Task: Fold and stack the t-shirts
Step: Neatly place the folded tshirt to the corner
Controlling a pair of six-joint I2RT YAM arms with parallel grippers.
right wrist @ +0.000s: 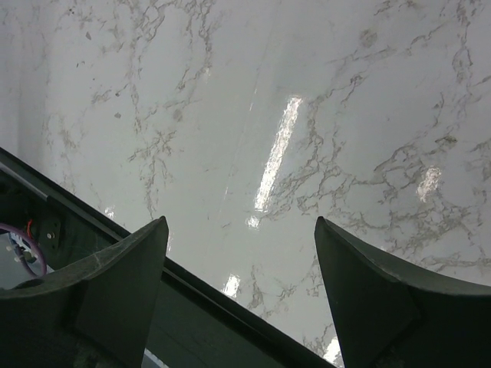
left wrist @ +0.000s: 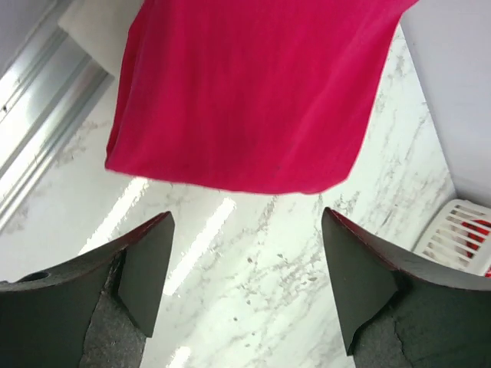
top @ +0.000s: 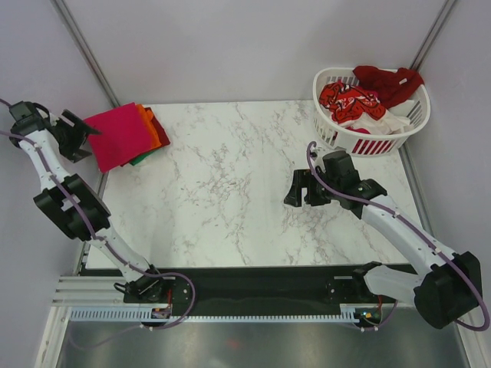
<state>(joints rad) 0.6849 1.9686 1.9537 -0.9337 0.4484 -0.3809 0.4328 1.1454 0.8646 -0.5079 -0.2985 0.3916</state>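
The folded magenta t-shirt (top: 119, 136) is being supported by the stack (top: 157, 134) at the table's (top: 230, 199) far-left corner, seemingly overhanging its edge. With left gripper (left wrist: 245, 218) and right gripper (right wrist: 240, 222) being held wide open and empty, it could be snagged by a finger (left wrist: 142, 264) and dragged off

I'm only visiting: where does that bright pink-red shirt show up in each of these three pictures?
Top external: the magenta-red t-shirt lies folded at the far left corner.
Left wrist: the t-shirt fills the upper middle.
Right wrist: not in it.
Shared landmark: the marble table, seen in all three views.
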